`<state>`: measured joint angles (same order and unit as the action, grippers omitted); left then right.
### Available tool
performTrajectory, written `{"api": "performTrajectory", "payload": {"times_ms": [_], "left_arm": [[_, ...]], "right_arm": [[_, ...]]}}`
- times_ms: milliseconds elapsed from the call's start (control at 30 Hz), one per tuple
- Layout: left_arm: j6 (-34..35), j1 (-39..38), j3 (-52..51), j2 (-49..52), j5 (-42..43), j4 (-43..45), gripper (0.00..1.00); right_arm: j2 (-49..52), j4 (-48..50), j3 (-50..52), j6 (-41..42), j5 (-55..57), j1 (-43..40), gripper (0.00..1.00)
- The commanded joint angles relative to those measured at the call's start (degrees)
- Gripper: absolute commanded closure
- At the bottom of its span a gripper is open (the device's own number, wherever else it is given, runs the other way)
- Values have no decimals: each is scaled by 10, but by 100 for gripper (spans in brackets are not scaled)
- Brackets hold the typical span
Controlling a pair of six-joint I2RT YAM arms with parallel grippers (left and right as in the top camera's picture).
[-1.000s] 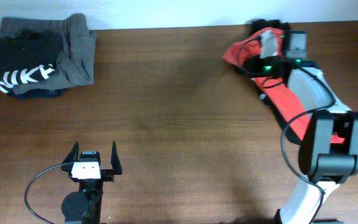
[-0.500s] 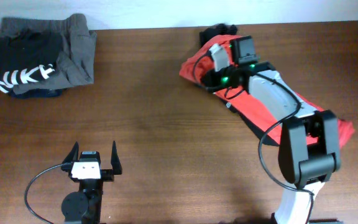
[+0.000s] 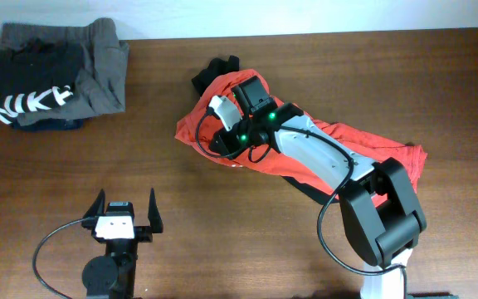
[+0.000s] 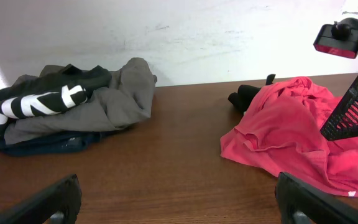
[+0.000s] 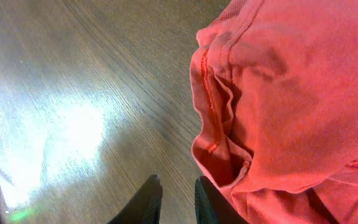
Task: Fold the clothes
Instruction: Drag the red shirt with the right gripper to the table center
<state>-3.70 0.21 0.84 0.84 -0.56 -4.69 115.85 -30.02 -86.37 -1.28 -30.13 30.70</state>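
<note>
Overhead, the crumpled red-orange soft fabric shirt [image 3: 372,149] lies in a long diagonal heap on the brown wooden surface [image 3: 247,241], right of centre, with the right arm stretched over it. A small black piece of cloth [image 3: 214,71] shows at its far end. The right pincer [image 5: 178,196] sits low at the shirt's left edge, its jaws parted only narrowly with bare wood between them and the cloth just beside one finger; nothing seems held. The left pincer [image 3: 125,199] rests near the front edge, jaws wide and empty.

Limp, light cloth like this will likely sag and drag rather than keep shape, so the stitched hem [image 5: 207,81] looks the firmest place to pinch, preferably at a corner once one is found.

Open wood lies left of and in front of the shirt, good room for spreading it. A pile of grey and black garments [image 3: 52,75] fills the far left corner, well apart.
</note>
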Motion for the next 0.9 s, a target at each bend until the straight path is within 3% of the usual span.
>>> {"api": "performTrajectory", "payload": {"times_ms": [0,133,267,300,333,533,633,733,800,867], "left_arm": [[-9,4,-3,-4,8,-1,1],[-9,4,-3,-4,8,-1,1],[-9,4,-3,-4,8,-1,1],[-9,4,-3,-4,8,-1,1],[-9,4,-3,-4,8,-1,1],[-9,4,-3,-4,8,-1,1],[-9,4,-3,-4,8,-1,1],[-9,4,-3,-4,8,-1,1],[-9,4,-3,-4,8,-1,1],[-9,4,-3,-4,8,-1,1]], "right_arm": [[-23,-10,-10,3,9,0,77],[-38,-82,-38,8,149,-7,71],[-71,-169,-76,43,281,-36,52],[-82,-188,-83,52,296,-50,23],[-94,-203,-85,52,295,-68,1],[-106,-303,-83,52,182,-138,1],[-105,-326,-81,52,184,-149,1],[-105,-340,-81,153,237,-157,1],[-105,-362,-81,284,328,-171,1],[-106,-388,-82,360,384,-196,2]]}}
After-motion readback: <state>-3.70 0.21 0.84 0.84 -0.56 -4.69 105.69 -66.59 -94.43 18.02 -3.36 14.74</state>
